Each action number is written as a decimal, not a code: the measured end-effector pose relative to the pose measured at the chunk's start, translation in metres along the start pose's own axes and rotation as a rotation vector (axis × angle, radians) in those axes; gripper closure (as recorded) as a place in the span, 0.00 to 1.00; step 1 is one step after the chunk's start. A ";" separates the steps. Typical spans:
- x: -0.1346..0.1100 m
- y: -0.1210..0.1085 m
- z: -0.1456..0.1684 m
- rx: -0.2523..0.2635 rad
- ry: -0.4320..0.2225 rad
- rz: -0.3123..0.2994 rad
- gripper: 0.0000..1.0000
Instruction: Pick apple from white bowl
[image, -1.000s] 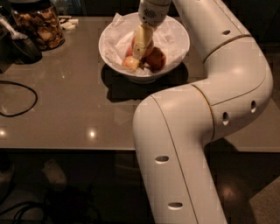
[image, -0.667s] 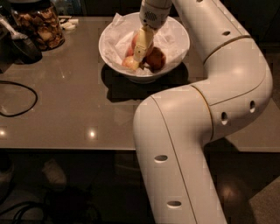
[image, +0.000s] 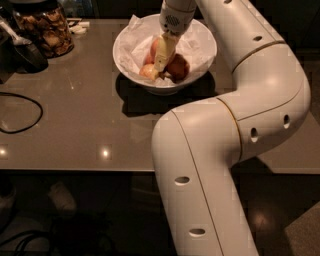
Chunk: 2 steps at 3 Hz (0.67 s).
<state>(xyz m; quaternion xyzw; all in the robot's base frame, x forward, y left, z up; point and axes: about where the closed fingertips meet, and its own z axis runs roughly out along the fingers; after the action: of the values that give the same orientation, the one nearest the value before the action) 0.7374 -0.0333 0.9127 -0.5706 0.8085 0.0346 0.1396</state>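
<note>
The white bowl stands on the table at the back, lined with crumpled white paper. In it lie the reddish-orange apple, a smaller yellow-green apple in front of it and a darker red apple to the right. My gripper reaches straight down into the bowl from above. It sits against the right side of the reddish-orange apple, between it and the dark red one. The gripper hides part of that apple.
A glass jar of brown snacks stands at the back left, with a dark object beside it. A black cable loops over the table's left side. My arm's large white links cover the right of the table.
</note>
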 end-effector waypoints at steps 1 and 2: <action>0.000 0.000 0.000 0.000 0.000 0.000 0.51; 0.000 0.000 0.000 0.000 0.000 0.000 0.75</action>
<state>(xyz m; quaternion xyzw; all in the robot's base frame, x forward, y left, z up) 0.7375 -0.0333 0.9127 -0.5706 0.8085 0.0346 0.1396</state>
